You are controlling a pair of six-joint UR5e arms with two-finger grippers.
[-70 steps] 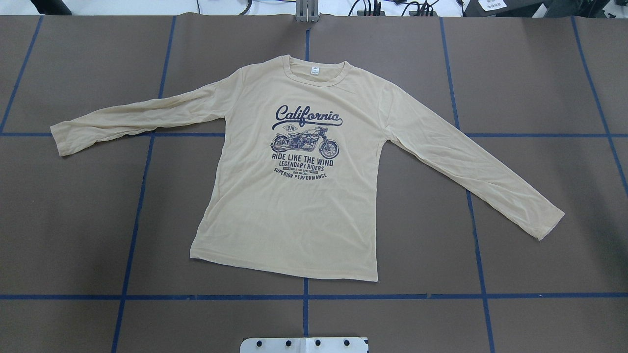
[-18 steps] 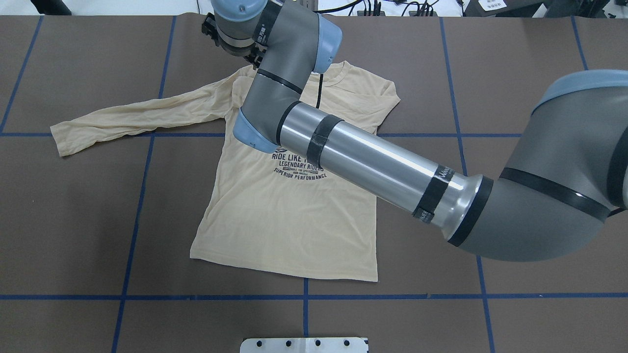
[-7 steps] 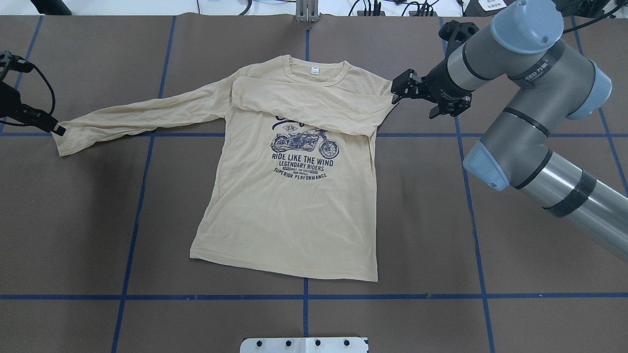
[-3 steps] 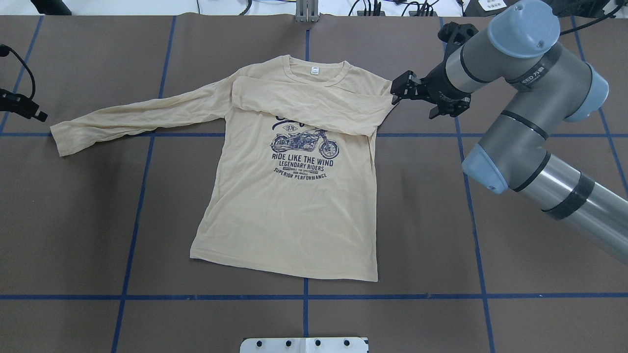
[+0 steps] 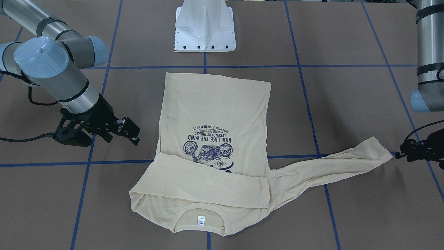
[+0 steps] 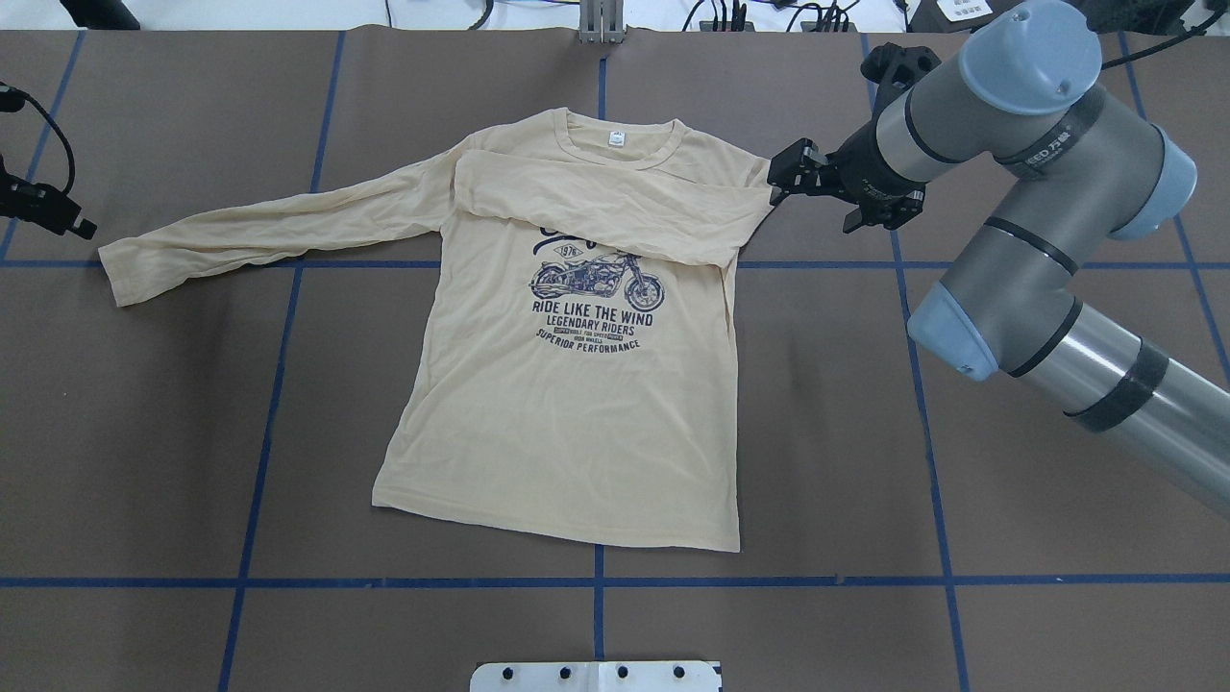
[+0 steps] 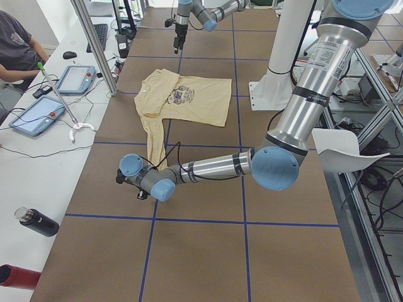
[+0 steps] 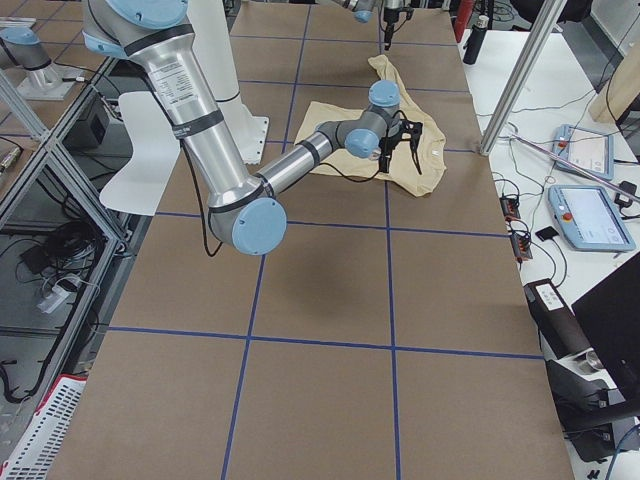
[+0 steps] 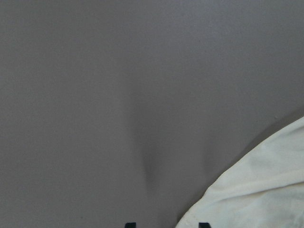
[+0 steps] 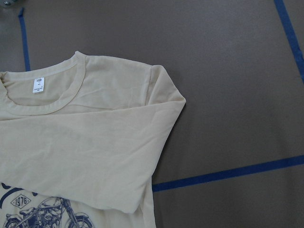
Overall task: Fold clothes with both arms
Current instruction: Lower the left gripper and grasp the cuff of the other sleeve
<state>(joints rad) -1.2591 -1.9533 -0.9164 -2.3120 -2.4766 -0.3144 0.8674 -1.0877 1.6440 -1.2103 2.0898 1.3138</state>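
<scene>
The table [image 6: 144, 432] carries one thing only: the shirt [image 6: 577, 432], spread flat and print-up in the middle, collar away from the robot's base. Treat it as light, thin and limp; it will likely sag from any single pinch, drag across the brown surface and wrinkle rather than hold a crease, so take it at seams and edges, where the cloth is doubled. The right arm [image 6: 1009, 221] reaches in from its own side, the left arm [image 7: 302, 107] stretches far out along the table. One sleeve [image 6: 596, 207] already lies folded across the chest, covering the top of the print. The other sleeve [image 6: 279, 231] runs out straight toward the robot's left, and I judge it the next piece to fold. The right gripper [image 6: 780, 180] sits just beside the shirt's shoulder corner [image 10: 178, 99], jaws spread and holding nothing. The left gripper [image 5: 400, 153] hangs near the far cuff [image 6: 115, 274], beside it rather than on it; its wrist view shows two fingertips apart with the cuff edge showing between them, so it is spread and empty. The cuff hem is your grip point. The neck label [image 6: 615, 140] shows inside the collar.
</scene>
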